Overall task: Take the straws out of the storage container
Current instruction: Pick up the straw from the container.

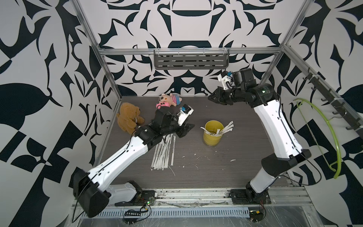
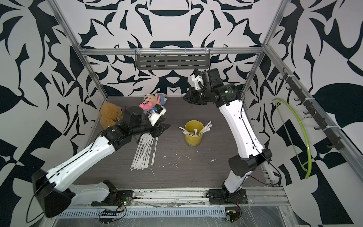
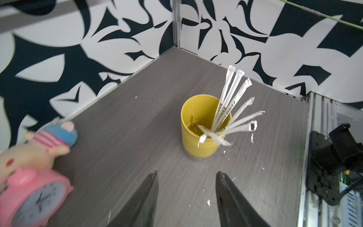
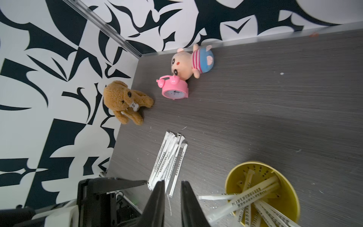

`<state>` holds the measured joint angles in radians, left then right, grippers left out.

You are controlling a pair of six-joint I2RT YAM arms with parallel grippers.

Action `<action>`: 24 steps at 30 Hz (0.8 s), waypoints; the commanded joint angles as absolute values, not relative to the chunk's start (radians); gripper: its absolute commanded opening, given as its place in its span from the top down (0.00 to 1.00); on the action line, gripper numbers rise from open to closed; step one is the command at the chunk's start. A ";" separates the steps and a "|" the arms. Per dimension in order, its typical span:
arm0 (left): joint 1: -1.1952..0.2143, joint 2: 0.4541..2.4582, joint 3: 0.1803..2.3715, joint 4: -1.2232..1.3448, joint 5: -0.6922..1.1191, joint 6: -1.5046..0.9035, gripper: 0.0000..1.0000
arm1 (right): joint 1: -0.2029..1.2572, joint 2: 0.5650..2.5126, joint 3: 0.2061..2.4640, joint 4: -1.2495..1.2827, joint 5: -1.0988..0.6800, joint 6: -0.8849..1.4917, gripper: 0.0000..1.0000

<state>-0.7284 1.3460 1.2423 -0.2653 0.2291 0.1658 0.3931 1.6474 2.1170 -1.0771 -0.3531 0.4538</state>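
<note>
The storage container, a yellow cup (image 1: 211, 138) (image 2: 193, 137) (image 3: 196, 146) (image 4: 291, 193), stands upright mid-table. Several straws (image 1: 225, 127) (image 3: 232, 92) (image 4: 255, 194) in white wrappers lean out of its mouth. More straws (image 1: 163, 155) (image 2: 144, 155) (image 4: 169, 157) lie in a flat pile on the table to the cup's left, partly under my left arm. My left gripper (image 1: 188, 130) (image 3: 187, 173) is open and empty, high over the table, just left of the cup. My right gripper (image 1: 211, 97) (image 4: 173, 181) hangs high above the back of the table, its jaws a narrow gap apart, holding nothing.
A brown teddy (image 1: 128, 118) (image 4: 125, 100), a pig plush (image 1: 170, 99) (image 4: 188, 62) and a pink alarm clock (image 1: 162, 105) (image 4: 174, 90) sit at the back left. White scraps (image 1: 232, 160) dot the table. A green hanger (image 1: 332, 137) hangs on the right wall.
</note>
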 commanded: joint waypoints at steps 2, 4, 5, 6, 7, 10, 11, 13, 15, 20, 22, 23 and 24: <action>-0.710 1.553 1.459 -0.305 0.389 0.320 0.46 | 0.365 1.576 1.976 -0.987 -0.286 0.406 0.77; -0.695 1.653 1.562 -0.329 0.464 0.320 0.47 | 0.333 1.548 1.907 -0.983 -0.291 0.415 0.75; -0.689 1.698 1.606 -0.338 0.507 0.322 0.47 | 0.316 1.535 1.875 -0.983 -0.296 0.416 0.74; -0.687 1.734 1.641 -0.341 0.539 0.323 0.48 | 0.304 1.523 1.848 -0.983 -0.297 0.416 0.73; -0.685 1.774 1.680 -0.348 0.578 0.327 0.48 | 0.290 1.508 1.817 -0.982 -0.299 0.414 0.72; -0.684 1.883 1.796 -0.402 0.689 0.356 0.49 | 0.254 1.451 1.743 -0.982 -0.289 0.412 0.70; -0.684 1.920 1.839 -0.425 0.716 0.361 0.50 | 0.245 1.428 1.720 -0.980 -0.271 0.408 0.69; -0.684 1.989 1.918 -0.467 0.756 0.364 0.51 | 0.235 1.389 1.680 -0.977 -0.234 0.396 0.69; -0.685 2.054 1.989 -0.500 0.784 0.355 0.52 | 0.229 1.356 1.649 -0.982 -0.221 0.384 0.69; -0.691 2.166 2.090 -0.551 0.833 0.327 0.55 | 0.222 1.310 1.576 -1.038 -0.162 0.371 0.69; -0.700 2.172 2.066 -0.515 0.831 0.321 0.55 | 0.219 1.275 1.527 -1.037 -0.136 0.375 0.69; -0.709 2.175 2.056 -0.498 0.833 0.322 0.55 | 0.218 1.256 1.500 -1.032 -0.128 0.376 0.69; -0.716 2.181 2.054 -0.491 0.831 0.326 0.55 | 0.218 1.239 1.477 -1.022 -0.122 0.377 0.69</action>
